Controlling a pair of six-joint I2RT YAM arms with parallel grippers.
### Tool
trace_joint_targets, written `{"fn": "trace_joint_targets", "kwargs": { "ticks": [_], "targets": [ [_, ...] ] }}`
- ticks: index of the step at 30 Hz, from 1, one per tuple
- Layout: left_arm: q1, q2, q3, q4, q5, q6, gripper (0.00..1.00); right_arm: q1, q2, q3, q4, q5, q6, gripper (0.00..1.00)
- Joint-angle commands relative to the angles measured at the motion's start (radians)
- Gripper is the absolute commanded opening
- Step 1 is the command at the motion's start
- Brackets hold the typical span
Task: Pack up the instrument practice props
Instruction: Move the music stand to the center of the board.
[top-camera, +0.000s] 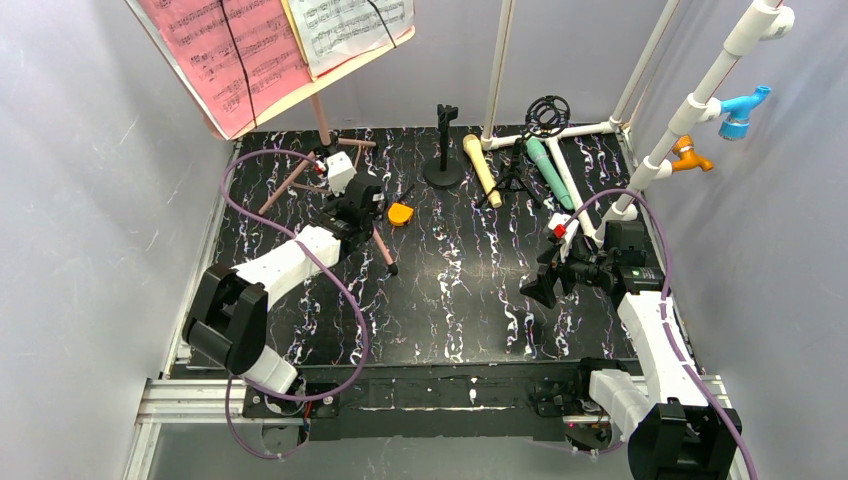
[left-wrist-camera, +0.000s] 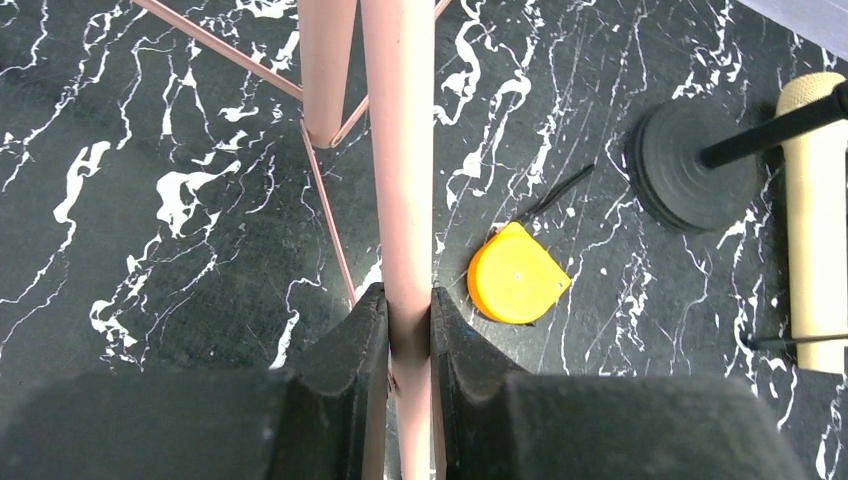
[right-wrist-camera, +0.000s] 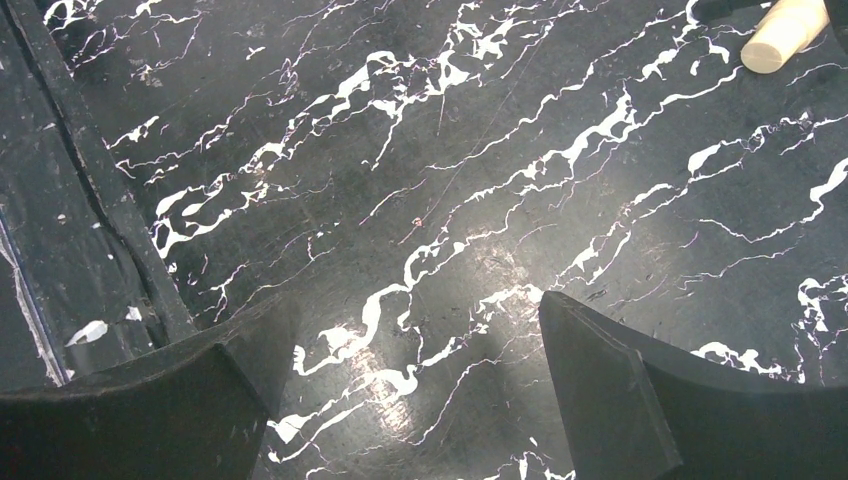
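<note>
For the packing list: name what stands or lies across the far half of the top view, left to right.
pink tripod legs → small orange object → black round-base stand → beige microphone → small black tripod → teal microphone → orange fitting → blue fitting

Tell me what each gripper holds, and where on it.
Left gripper clamps one pink tripod leg partway along its length. Right gripper is open, holding nothing.

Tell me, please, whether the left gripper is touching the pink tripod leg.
Touching. The left wrist view shows the left gripper shut on the pink tripod leg, both fingers pressed against it with no gap.
</note>
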Motion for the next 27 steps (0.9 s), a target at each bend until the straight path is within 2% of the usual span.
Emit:
{"fn": "trace_joint_targets", "kwargs": {
  "ticks": [1, 22, 27],
  "targets": [
    [-0.009, -0.058, -0.046, -0.001, 0.163, 0.095, 0.00, -0.011, -0.003, 0.001, 0.014, -0.009, -0.009, 0.98],
    [-0.024, -0.173, -0.162, 0.011, 0.484, 0.127, 0.00, -0.023, -0.004, -0.002, 0.013, -0.012, -0.010, 0.98],
    [-0.040, -0.214, -0.181, -0.053, 0.476, 0.132, 0.00, -0.027, -0.003, -0.002, 0.011, -0.015, -0.012, 0.98]
  ]
}}
